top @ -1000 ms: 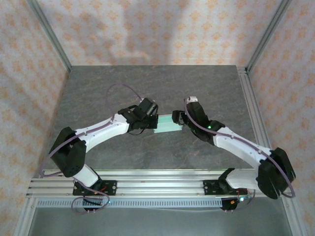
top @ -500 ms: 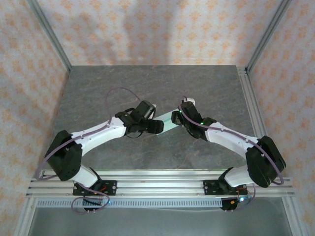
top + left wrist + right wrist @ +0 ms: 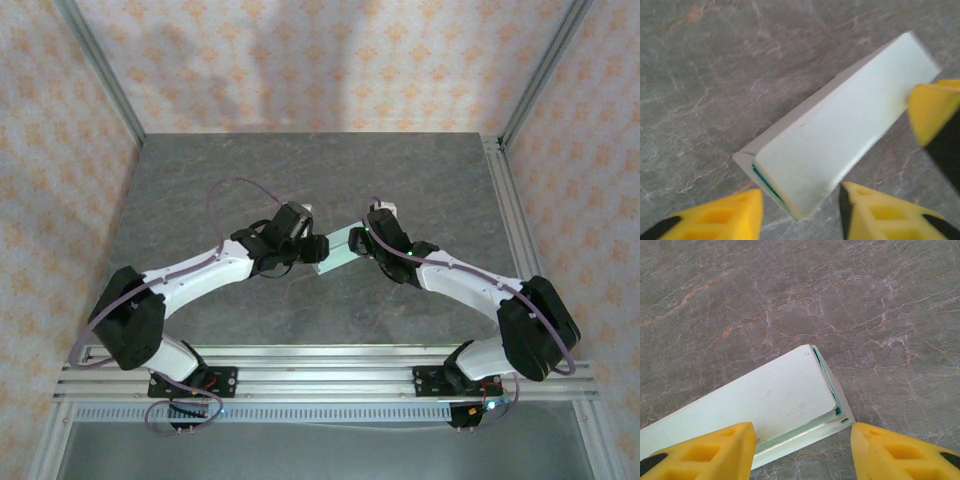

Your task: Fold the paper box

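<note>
The paper box [image 3: 338, 251] is a pale mint, flat, closed box lying slantwise on the grey table between both grippers. In the left wrist view the paper box [image 3: 840, 130] runs up to the right, and its near end with a dark teal seam sits between my left gripper [image 3: 801, 194]. These jaws are open, with a gap on each side. One yellow finger [image 3: 932, 112] of the right gripper touches the far end. In the right wrist view the paper box [image 3: 765, 400] shows its end flap and slot. My right gripper [image 3: 802, 429] straddles that end, open.
The grey marble-patterned table [image 3: 250, 180] stretches behind and beside the box. Metal frame rails [image 3: 505, 200] run along the right side, and an aluminium rail [image 3: 320, 380] carries the arm bases at the near edge. Patterned walls close the cell.
The left gripper, shut a second ago, now stands open at the box's end. The box has turned from level to slanting. The right arm has come down lower.
</note>
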You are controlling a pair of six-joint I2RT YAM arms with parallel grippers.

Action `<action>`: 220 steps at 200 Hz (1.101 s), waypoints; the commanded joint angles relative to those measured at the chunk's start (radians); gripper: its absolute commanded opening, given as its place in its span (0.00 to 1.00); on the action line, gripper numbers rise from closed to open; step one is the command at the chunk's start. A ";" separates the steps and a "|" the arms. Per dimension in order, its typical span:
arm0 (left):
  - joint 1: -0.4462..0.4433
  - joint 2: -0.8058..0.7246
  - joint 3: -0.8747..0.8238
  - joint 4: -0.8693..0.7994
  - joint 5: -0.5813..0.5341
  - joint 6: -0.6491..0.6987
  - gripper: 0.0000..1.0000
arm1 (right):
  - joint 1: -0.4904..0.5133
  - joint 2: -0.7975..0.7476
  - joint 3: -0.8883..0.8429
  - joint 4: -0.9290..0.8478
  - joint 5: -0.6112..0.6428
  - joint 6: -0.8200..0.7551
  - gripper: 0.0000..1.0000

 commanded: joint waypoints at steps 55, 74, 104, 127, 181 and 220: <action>0.004 0.082 -0.031 -0.066 -0.064 -0.015 0.22 | -0.019 -0.027 0.047 -0.026 -0.070 -0.063 0.61; 0.003 0.083 -0.034 -0.063 -0.064 -0.012 0.21 | -0.058 -0.027 0.064 -0.002 -0.085 -0.059 0.65; 0.004 0.080 -0.033 -0.065 -0.063 0.001 0.21 | -0.124 0.028 0.082 0.003 -0.140 -0.071 0.65; 0.003 0.076 -0.032 -0.069 -0.067 0.004 0.21 | -0.141 0.066 0.078 -0.004 -0.140 -0.088 0.57; 0.012 -0.005 -0.022 -0.024 -0.016 -0.009 0.40 | -0.141 0.100 -0.011 0.053 -0.155 -0.065 0.34; 0.042 -0.051 -0.009 -0.026 -0.048 -0.021 0.53 | -0.141 0.097 -0.043 0.066 -0.150 -0.049 0.24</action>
